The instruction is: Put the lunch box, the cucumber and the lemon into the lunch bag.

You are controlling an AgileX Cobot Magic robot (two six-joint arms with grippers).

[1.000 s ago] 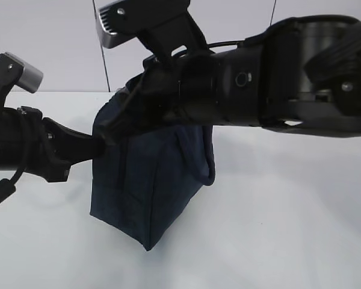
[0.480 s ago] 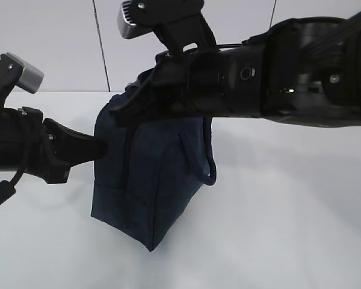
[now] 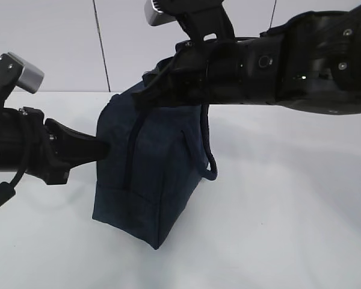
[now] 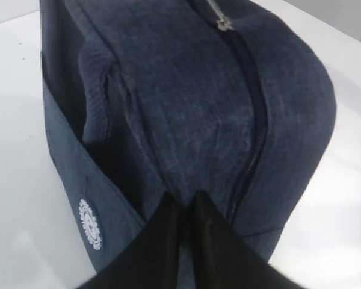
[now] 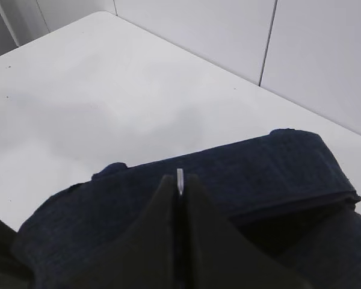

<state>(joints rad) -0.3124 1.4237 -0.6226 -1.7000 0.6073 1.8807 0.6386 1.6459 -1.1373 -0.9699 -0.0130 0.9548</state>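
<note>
The dark navy lunch bag (image 3: pixel 150 174) stands on the white table. My left gripper (image 3: pixel 103 147) is shut on the fabric at the bag's left side, and its jaws (image 4: pixel 185 201) pinch a fold just left of the zipper line (image 4: pixel 253 138). The zipper slider (image 4: pixel 221 23) sits at the far end of the bag's top. Above the bag, my right gripper (image 5: pixel 179 180) is shut on the silver zipper pull (image 5: pixel 180 176), which shows edge-on between the fingertips. In the exterior view the right gripper (image 3: pixel 141 97) is over the bag's top. The lunch box, the cucumber and the lemon are out of view.
A loop handle (image 3: pixel 212 168) hangs off the bag's right side. A small white logo (image 4: pixel 90 224) marks its side panel. The white table (image 3: pixel 289 217) spreads round the bag, with a panelled wall (image 5: pixel 198 24) behind its far edge.
My right arm has moved right along the bag's top with the zipper pull. The bag's top has shifted with it. The left arm has stayed still.
</note>
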